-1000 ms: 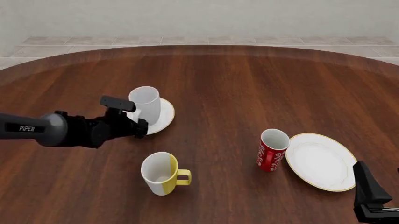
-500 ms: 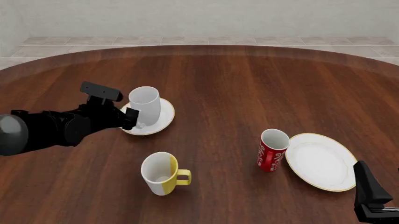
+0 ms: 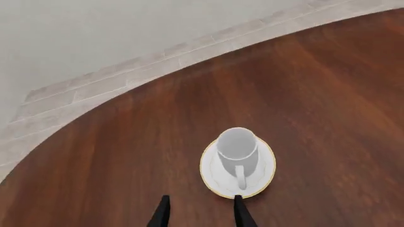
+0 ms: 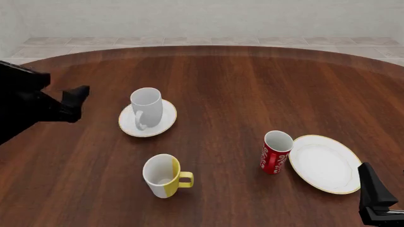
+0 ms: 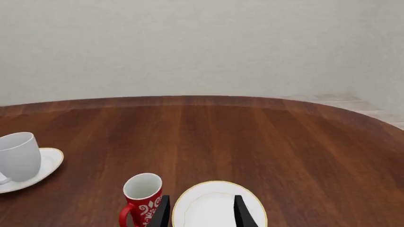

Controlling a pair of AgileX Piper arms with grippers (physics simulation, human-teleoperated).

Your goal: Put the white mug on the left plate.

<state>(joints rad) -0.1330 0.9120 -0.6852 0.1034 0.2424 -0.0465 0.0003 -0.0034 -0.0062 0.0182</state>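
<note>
The round wooden table [image 4: 252, 94] fills the room. On its right lies the large gold-rimmed plate [image 4: 325, 163], a red mug [image 4: 276, 152] touching its edge. The left plate [image 4: 165, 122] carries the white mug [image 4: 147, 108], upright, handle toward the arms. A white-and-yellow mug [image 4: 164, 175] stands nearer. The left gripper [image 3: 200, 213] hangs well apart from the mug, fingers spread; the right gripper [image 5: 202, 210] is likewise apart and empty.

Left arm at the far left edge of the front view, raised above the table, left gripper [image 3: 200, 213] with its 2 fingers parted and nothing between them. Right arm low at the bottom right corner, only its black tip visible there; right gripper [image 5: 202, 211] likewise spread apart and empty.
</note>
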